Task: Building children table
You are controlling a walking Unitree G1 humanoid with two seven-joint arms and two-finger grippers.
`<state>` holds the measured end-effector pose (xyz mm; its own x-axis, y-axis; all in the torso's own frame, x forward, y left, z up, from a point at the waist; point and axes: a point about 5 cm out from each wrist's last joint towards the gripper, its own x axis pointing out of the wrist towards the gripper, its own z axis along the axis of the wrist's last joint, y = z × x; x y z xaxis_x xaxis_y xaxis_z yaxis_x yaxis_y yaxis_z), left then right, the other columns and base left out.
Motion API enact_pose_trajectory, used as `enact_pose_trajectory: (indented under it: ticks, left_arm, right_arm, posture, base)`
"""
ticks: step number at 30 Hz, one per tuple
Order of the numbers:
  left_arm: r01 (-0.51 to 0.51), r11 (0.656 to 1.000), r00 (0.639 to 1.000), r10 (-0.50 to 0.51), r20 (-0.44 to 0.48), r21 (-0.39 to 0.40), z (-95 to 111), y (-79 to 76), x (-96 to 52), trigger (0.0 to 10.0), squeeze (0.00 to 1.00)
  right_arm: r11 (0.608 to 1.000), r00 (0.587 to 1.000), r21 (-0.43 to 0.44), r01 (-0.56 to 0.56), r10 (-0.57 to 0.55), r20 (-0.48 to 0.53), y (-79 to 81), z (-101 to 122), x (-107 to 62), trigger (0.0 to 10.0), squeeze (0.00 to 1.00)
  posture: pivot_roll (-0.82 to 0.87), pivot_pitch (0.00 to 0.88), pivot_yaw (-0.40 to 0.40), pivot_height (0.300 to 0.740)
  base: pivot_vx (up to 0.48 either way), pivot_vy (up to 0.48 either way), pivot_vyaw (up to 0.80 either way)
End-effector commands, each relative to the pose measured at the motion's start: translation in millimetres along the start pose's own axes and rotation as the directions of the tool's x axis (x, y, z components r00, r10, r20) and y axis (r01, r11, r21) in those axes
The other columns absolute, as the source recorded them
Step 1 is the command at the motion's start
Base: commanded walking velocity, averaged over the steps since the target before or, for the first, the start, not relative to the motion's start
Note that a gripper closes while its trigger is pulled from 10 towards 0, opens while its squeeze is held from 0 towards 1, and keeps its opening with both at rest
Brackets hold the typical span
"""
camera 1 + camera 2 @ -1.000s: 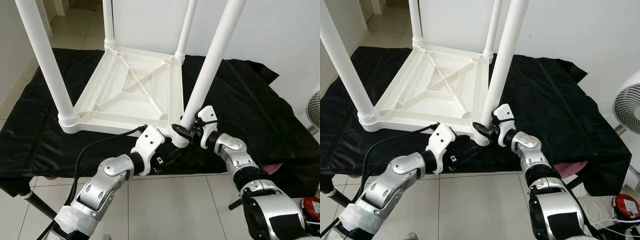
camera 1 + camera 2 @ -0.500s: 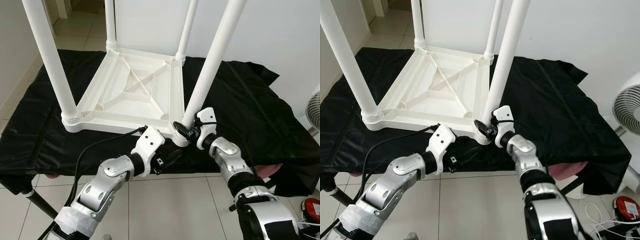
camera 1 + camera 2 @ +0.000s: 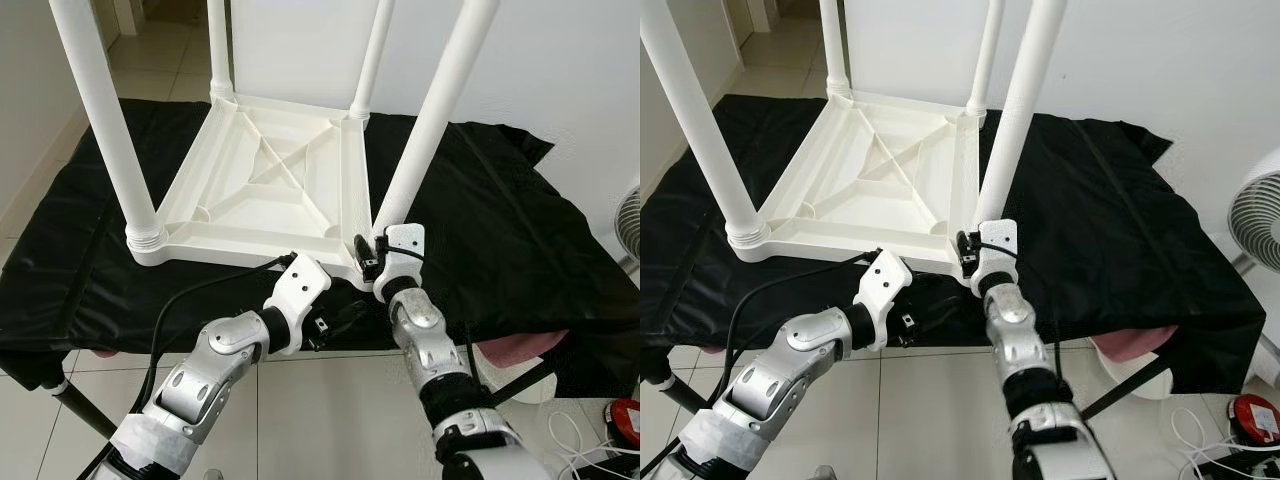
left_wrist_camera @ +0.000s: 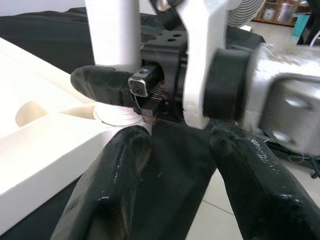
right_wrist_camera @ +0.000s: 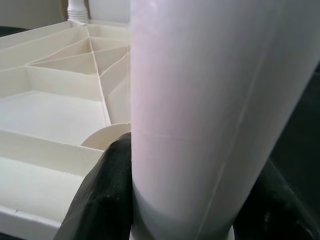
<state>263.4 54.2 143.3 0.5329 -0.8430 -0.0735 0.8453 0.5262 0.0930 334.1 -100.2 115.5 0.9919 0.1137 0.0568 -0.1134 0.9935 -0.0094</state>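
We see the table [image 3: 262,185] lying upside down on a black cloth [image 3: 480,220], its four legs pointing up. Our right gripper [image 3: 371,262] reaches forward and clamps the base of the near right leg [image 3: 430,120], a finger [image 5: 102,195] on each side. Our left gripper [image 4: 175,165] hovers just below that corner, fingers spread and holding nothing, with the forearm angled in from the left.

What I see around the work area

A black cloth [image 3: 520,230] drapes the low surface, over something pink [image 3: 1130,345] at its right front edge. I see beige floor tiles [image 3: 330,420], a white wall [image 3: 1160,60], a white fan [image 3: 1255,215] on the right, and a red object [image 3: 1252,412] with white cables [image 3: 1200,425] beside it.
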Motion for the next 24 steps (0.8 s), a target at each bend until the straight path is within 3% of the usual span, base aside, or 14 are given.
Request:
enact_pose_trajectory:
  ticks: [1,4,8,9,14,19,20,23,24]
  left_arm:
    - [0.045,0.999,0.999,-0.045,-0.007,-0.006,-3.6,-4.4,0.5,10.0,0.00]
    - [0.048,0.999,0.999,-0.048,-0.008,-0.007,-3.9,-4.8,0.6,10.0,0.00]
    - [0.049,0.999,0.999,-0.049,-0.009,-0.007,-4.0,-4.9,0.7,10.0,0.00]
    - [0.050,0.999,0.999,-0.050,-0.009,-0.005,-4.0,-4.8,0.5,10.0,0.00]
    - [0.049,0.999,0.999,-0.049,-0.010,-0.001,-4.0,-4.4,0.4,10.0,0.00]
    - [0.046,0.999,0.999,-0.046,-0.010,0.002,-4.4,-4.4,0.0,10.0,0.00]
    - [0.046,0.999,0.999,-0.046,-0.010,0.002,-4.4,-4.6,0.0,10.0,0.00]
    - [0.047,0.999,0.999,-0.047,-0.010,0.004,-4.3,-4.6,0.0,10.0,0.00]
    - [0.048,0.999,0.999,-0.048,-0.010,0.005,-4.1,-4.1,0.0,10.0,0.00]
  right_arm:
    - [0.999,0.995,-0.040,0.008,-0.011,-0.095,5.5,-20.5,-10.6,10.0,0.00]
    - [0.999,0.998,-0.032,-0.007,0.005,-0.062,12.5,-13.3,-12.1,10.0,0.00]
    - [1.000,0.999,-0.026,0.001,-0.002,-0.053,10.5,-10.5,-11.7,10.0,0.00]
    - [1.000,0.999,-0.004,0.004,-0.004,-0.052,6.8,-9.6,-12.3,10.0,1.00]
    - [1.000,0.999,0.025,-0.013,0.014,-0.035,1.1,-5.9,-12.9,10.0,1.00]
    - [0.993,0.992,0.009,-0.122,0.122,-0.024,-10.5,-3.1,-10.6,10.0,1.00]
    - [0.989,0.988,-0.001,-0.150,0.150,-0.028,-13.2,-3.0,-10.2,10.0,0.81]
    - [0.983,0.982,0.004,-0.182,0.182,-0.042,-16.0,-3.5,-9.2,10.0,0.81]
    - [0.968,0.968,-0.016,-0.249,0.248,-0.047,-20.5,-2.5,-7.5,10.0,0.00]
  posture:
    - [0.04,0.000,-0.106,0.740]
    - [0.04,0.000,-0.105,0.740]
    - [0.04,0.000,-0.104,0.740]
    - [0.04,0.000,-0.104,0.740]
    - [0.04,0.000,-0.106,0.740]
    - [0.04,0.000,-0.105,0.740]
    - [0.04,0.000,-0.105,0.740]
    - [0.04,0.000,-0.105,0.740]
    - [0.03,0.000,-0.102,0.740]
  base:
    - [0.000,0.000,0.00]
    - [0.000,0.000,0.00]
    - [0.000,0.000,0.00]
    - [0.000,0.000,0.00]
    - [0.000,0.000,0.00]
    - [0.000,0.000,0.00]
    - [0.000,0.000,0.00]
    - [0.000,0.000,0.00]
    - [0.000,0.000,0.00]
